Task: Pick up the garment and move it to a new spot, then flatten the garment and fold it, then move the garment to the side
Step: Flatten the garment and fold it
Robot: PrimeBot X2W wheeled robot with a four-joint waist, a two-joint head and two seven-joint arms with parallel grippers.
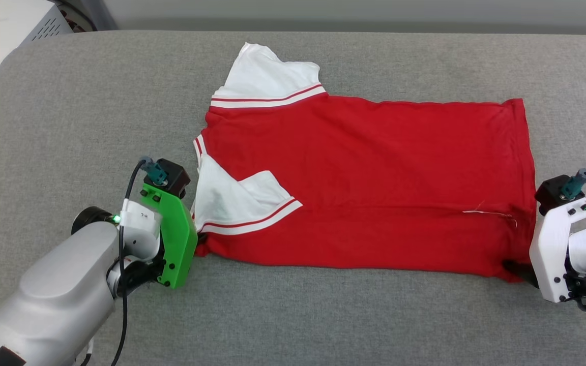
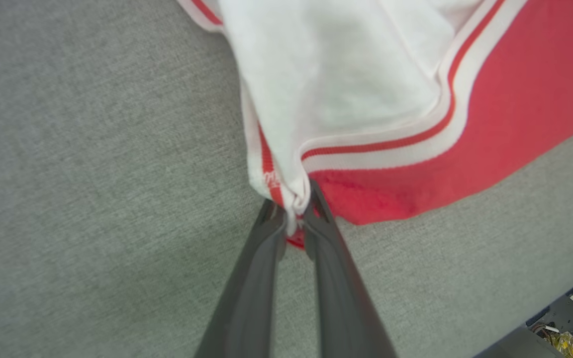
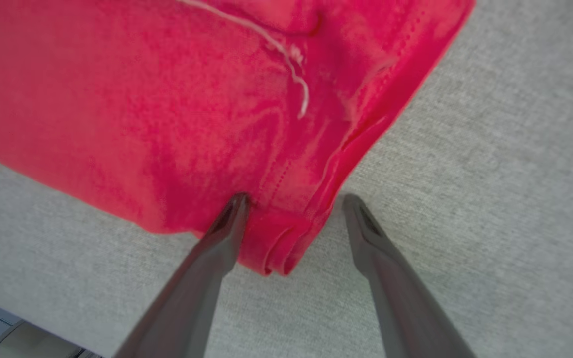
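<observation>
Our left gripper (image 2: 294,214) is pinched tight on a corner of the garment (image 2: 515,99), its grey forearm (image 1: 59,290) reaching in from lower left behind a green wrist housing (image 1: 173,239). Our right gripper (image 3: 295,201) is spread wide, fingers straddling the hem corner, its white wrist housing (image 1: 552,249) low at right

Garment (image 1: 374,168) matt knit cloth; tabletop (image 1: 94,101) seemingly woven fabric.

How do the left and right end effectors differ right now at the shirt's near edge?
Grip: the left end effector is shut on the garment at its sleeve-end corner; the right end effector is open, its fingers straddling the hem corner.
Casing: the left end effector's is green, the right end effector's is white.
Both sit low on the grey surface at the garment's near edge.
</observation>
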